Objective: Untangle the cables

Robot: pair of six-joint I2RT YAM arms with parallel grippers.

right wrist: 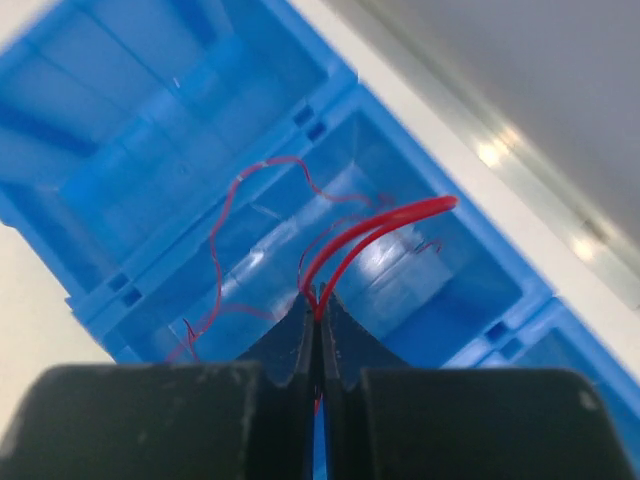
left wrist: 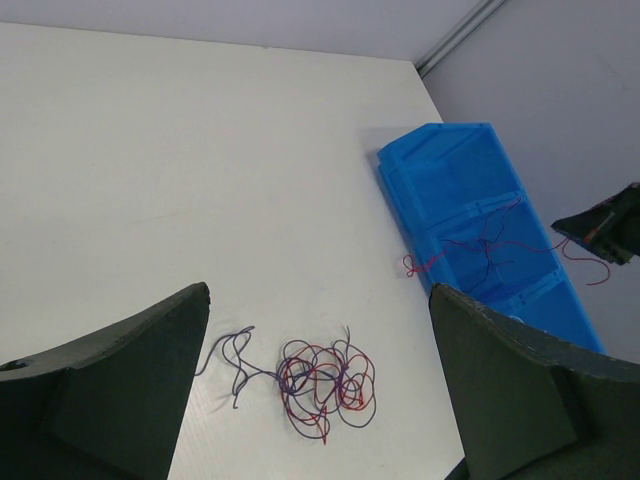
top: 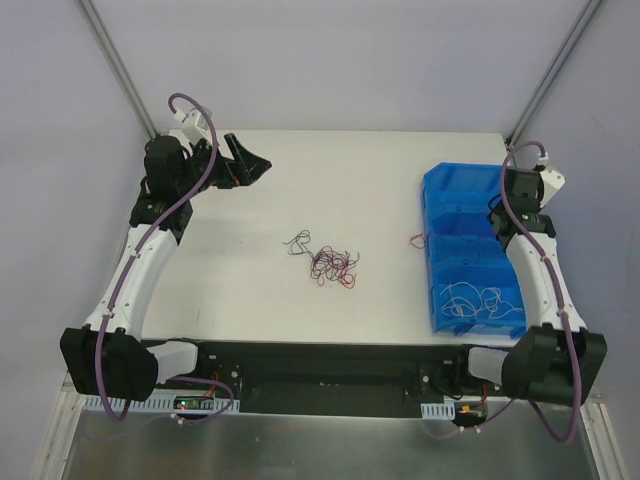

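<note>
Right pincer (right wrist: pixel 316 312) clamps red cable (right wrist: pixel 430 207) above blue bin (right wrist: pixel 150 150).

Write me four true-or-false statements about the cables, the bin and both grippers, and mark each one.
1. The right gripper is shut on a red cable. True.
2. The left gripper holds the tangled clump. False: it is open and empty, and the clump lies on the table.
3. Loose white cables lie in the blue bin, in the compartment nearest the arm bases. True.
4. The clump is all white. False: it is red and dark purple.
</note>
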